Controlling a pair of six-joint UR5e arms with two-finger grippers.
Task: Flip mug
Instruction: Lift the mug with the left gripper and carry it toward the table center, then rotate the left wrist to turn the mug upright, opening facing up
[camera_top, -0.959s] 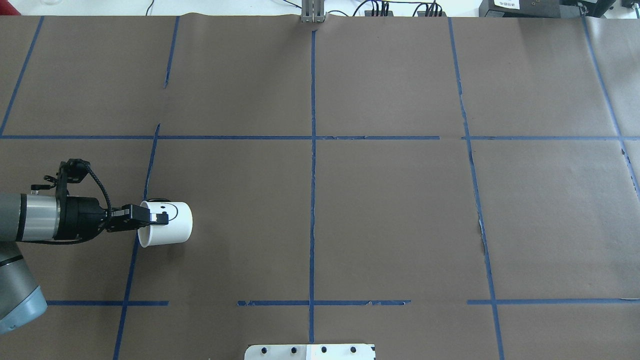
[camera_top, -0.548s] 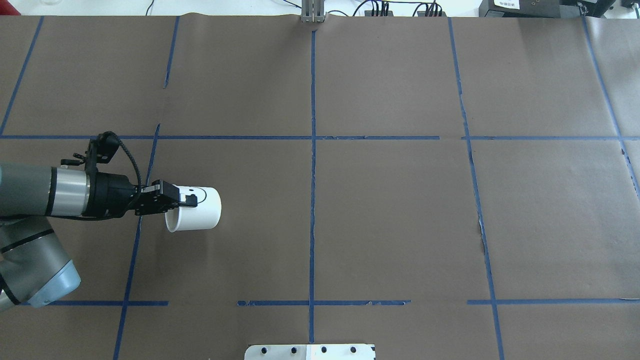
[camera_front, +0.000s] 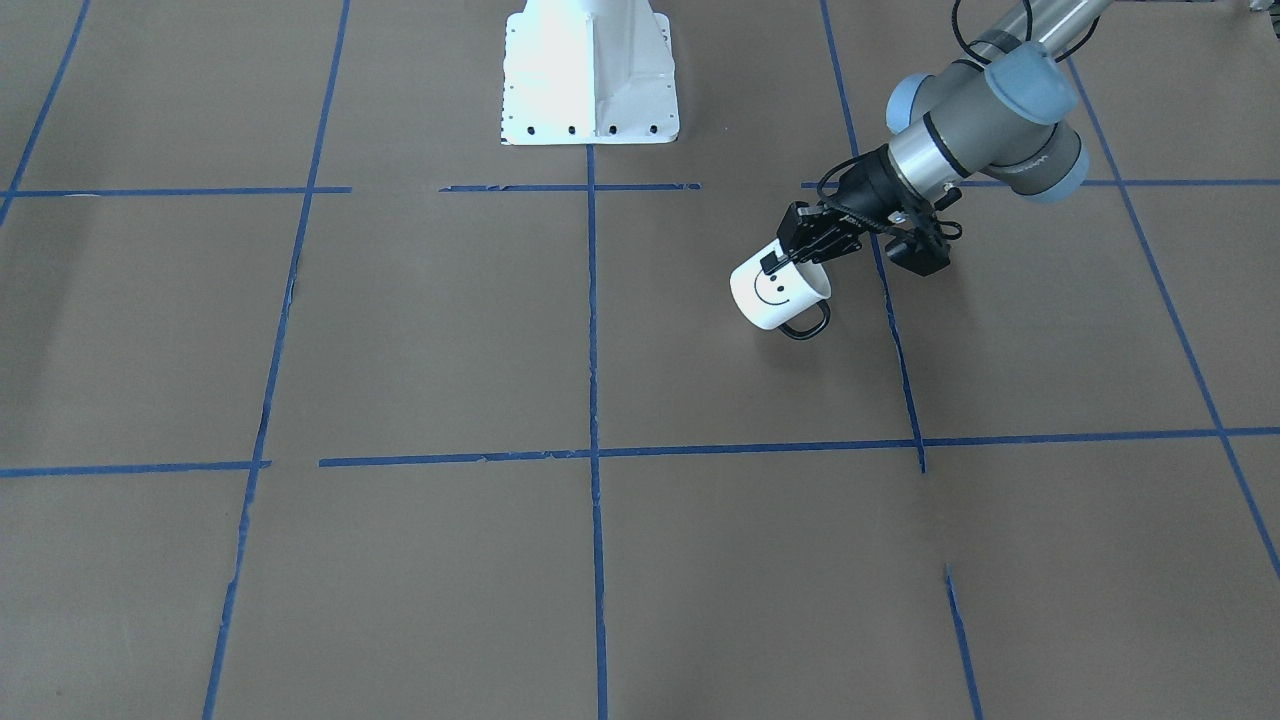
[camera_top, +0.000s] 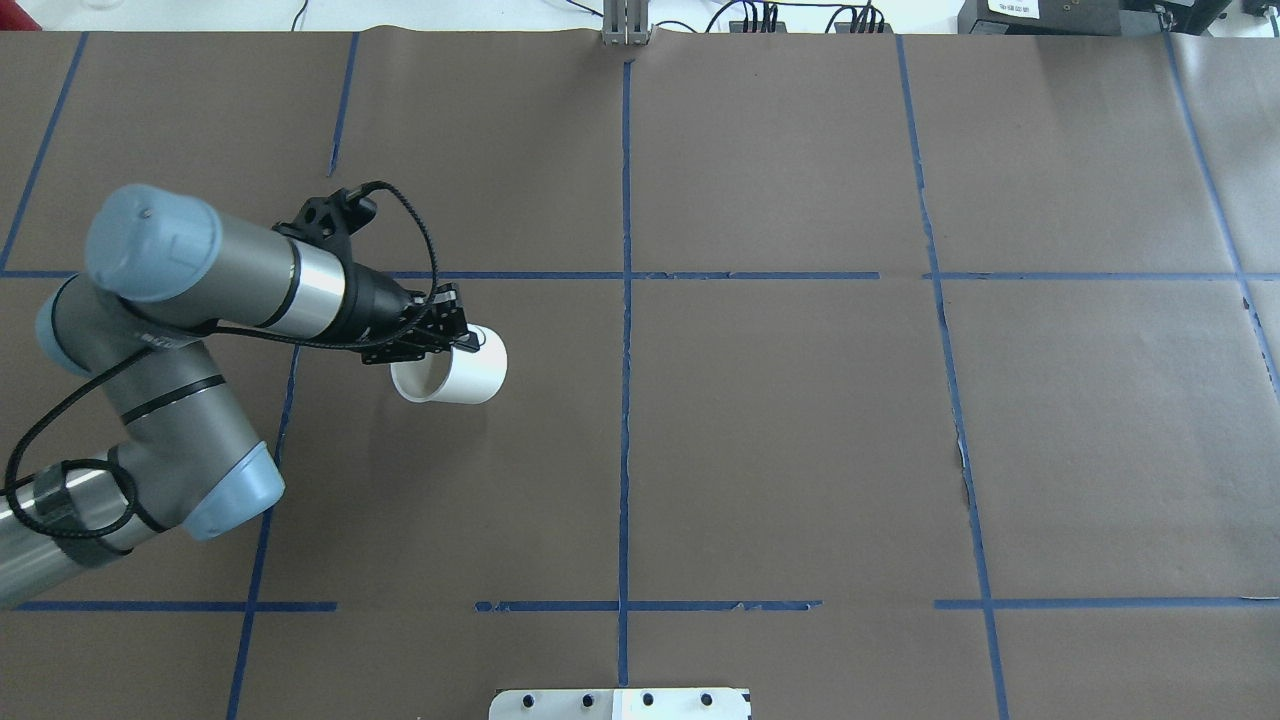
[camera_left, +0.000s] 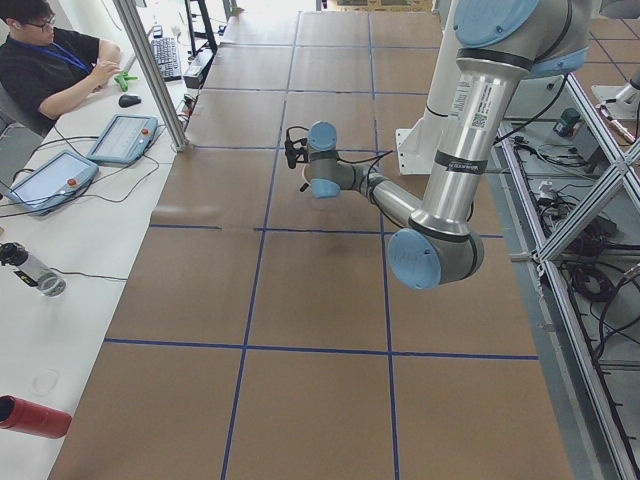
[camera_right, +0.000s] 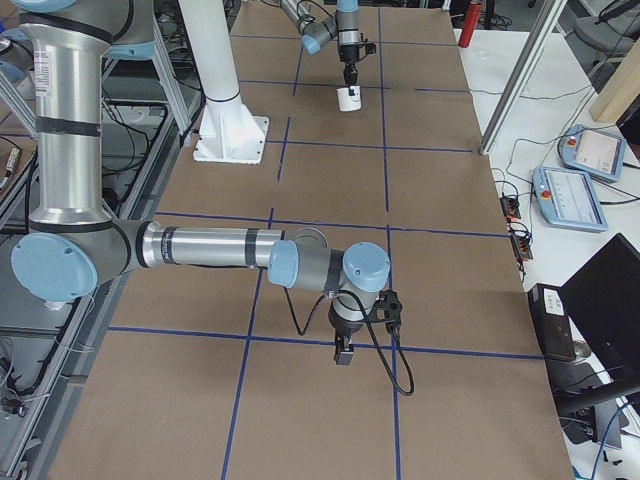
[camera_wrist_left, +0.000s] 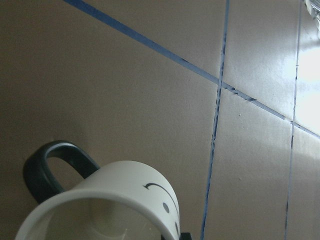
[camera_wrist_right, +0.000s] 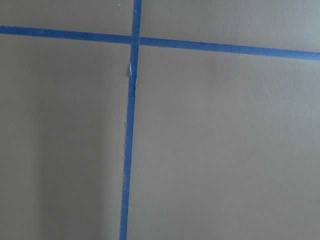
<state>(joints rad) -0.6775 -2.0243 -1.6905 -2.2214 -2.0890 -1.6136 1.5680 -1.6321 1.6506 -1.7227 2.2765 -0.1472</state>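
Above the table (camera_front: 400, 330), the left end effector (camera_front: 783, 258) clamps the rim of the tilted mug (camera_front: 772, 296).

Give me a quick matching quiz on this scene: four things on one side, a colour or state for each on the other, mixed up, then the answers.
Things:
1. mug
2. left gripper
3. right gripper
4. tape lines

Descriptions:
A. blue
B. shut on the mug's rim
C. white with a black smiley face
D. pointing down, far from the mug

Pairs: 1-C, 2-B, 3-D, 4-A
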